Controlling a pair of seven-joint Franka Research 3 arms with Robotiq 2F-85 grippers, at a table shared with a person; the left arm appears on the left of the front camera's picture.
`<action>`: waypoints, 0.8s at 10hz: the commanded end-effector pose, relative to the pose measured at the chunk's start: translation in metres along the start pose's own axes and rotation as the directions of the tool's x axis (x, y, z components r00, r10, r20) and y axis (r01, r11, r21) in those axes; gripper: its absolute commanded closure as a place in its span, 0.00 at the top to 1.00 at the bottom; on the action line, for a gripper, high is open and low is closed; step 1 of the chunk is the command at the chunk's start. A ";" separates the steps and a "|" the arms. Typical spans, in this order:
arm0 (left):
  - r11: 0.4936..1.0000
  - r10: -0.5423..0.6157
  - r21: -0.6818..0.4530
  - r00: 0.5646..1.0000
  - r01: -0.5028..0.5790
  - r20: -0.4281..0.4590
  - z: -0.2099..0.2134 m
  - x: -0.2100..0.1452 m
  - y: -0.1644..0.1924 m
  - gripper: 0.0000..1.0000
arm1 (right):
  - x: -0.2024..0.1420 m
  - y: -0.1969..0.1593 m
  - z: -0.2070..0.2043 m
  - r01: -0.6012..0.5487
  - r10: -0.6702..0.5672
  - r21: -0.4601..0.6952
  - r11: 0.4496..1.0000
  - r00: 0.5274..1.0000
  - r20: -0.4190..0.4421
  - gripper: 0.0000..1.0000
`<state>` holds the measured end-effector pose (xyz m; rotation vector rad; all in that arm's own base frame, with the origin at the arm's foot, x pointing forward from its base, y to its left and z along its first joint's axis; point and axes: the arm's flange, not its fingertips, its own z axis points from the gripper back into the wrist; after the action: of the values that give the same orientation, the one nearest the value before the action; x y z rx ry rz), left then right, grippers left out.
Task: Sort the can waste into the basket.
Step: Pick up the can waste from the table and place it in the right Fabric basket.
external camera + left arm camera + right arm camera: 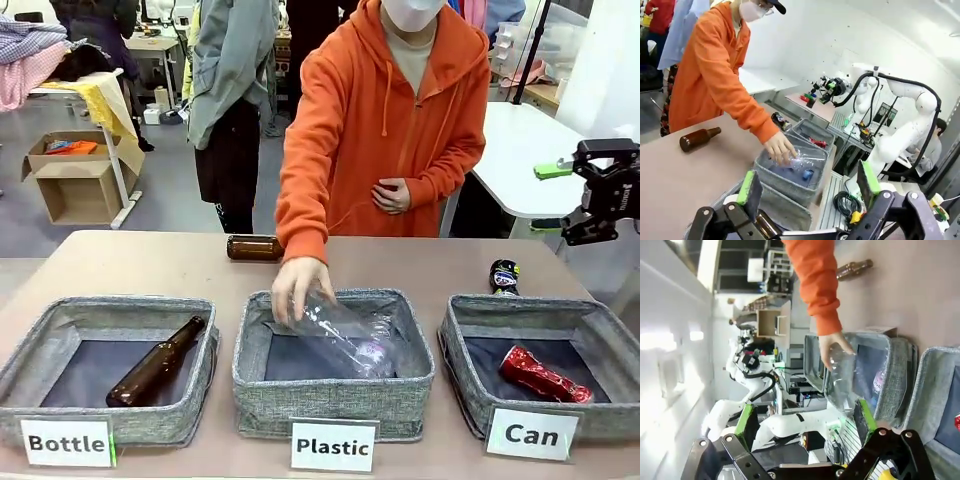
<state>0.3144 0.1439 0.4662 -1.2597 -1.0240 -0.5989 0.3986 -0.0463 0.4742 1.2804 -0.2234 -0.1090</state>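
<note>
Front view: red can [543, 377] lies in the basket [610, 418].
Pepsi can [504, 277] sits on the table [150, 265] just behind it; left gripper [807, 185] and right gripper [552, 198] both gape, empty.

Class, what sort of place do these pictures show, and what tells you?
Likely a robotics lab staged for waste sorting: a white robot arm, plus signed Bottle bin, Plastic bin and Can bin.

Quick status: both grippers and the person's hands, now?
Left gripper: open, empty.
Right gripper: open, empty.
Person's reaching hand: on clear plastic bottle in Plastic bin.
Person's other hand: at belly, holding nothing visible.
</note>
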 end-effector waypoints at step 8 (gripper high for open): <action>1.000 -0.009 0.004 1.000 0.009 -0.004 -0.007 0.001 -0.015 1.00 | -0.005 0.003 -0.001 -0.015 0.015 -0.015 1.000 1.000 -0.026 1.00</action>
<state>0.3066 0.1369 0.4735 -1.2444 -1.0322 -0.6184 0.3978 -0.0427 0.4751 1.2743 -0.2164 -0.0984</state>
